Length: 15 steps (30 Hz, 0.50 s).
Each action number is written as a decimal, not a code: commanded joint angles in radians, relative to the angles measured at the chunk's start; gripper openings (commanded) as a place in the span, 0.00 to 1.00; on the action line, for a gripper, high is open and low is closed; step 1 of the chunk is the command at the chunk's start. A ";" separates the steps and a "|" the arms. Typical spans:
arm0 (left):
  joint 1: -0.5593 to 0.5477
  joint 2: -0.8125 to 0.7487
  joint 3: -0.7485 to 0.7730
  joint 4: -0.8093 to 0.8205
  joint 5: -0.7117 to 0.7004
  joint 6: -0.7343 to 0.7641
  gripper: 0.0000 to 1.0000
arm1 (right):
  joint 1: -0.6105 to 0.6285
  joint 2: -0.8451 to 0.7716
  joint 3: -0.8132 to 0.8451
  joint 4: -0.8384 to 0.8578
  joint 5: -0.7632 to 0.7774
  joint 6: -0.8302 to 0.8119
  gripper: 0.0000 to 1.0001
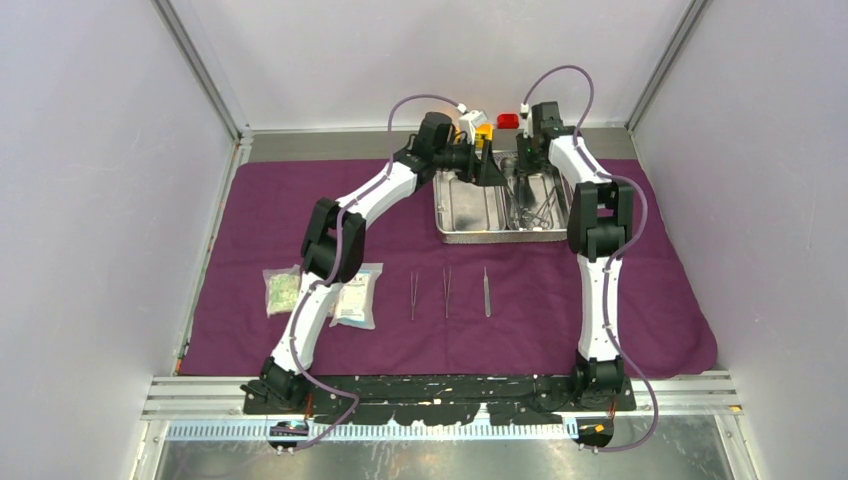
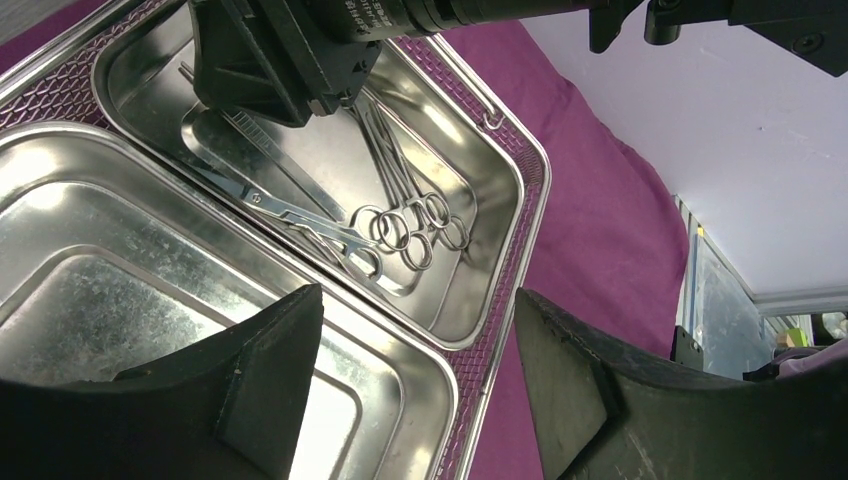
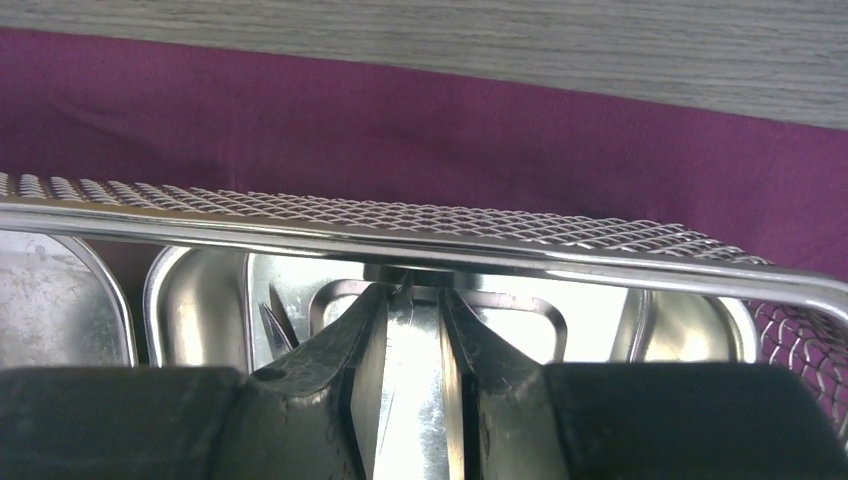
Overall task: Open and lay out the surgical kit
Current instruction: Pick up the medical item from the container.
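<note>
My left fingers [image 2: 270, 370] stand wide apart and empty above the tray's [image 2: 60, 200] bare left half. Packets [image 1: 283, 292] and three tweezers [image 1: 447, 293] lie on the purple cloth [image 1: 560, 300], well back from them. My right fingers [image 3: 330, 370] reach into the other half, over scissors [image 2: 290, 210] and clamps [image 2: 420, 225]. They are slightly parted, but I cannot tell whether they grip steel.

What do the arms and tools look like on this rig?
Both alike: left arm and right arm have white links, chunky black joints, and a lilac cable looping from base to wrist. They share a black base plate. Left tool and right tool have matte black wedge fingers.
</note>
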 commanded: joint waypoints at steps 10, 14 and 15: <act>0.006 -0.072 -0.001 0.001 0.010 0.023 0.72 | 0.012 0.019 0.060 0.007 0.017 -0.014 0.24; 0.005 -0.075 -0.006 0.000 0.011 0.019 0.72 | 0.013 0.030 0.068 0.000 0.023 -0.014 0.24; 0.005 -0.078 -0.008 0.000 0.011 0.018 0.72 | 0.013 0.034 0.071 -0.003 0.025 -0.016 0.24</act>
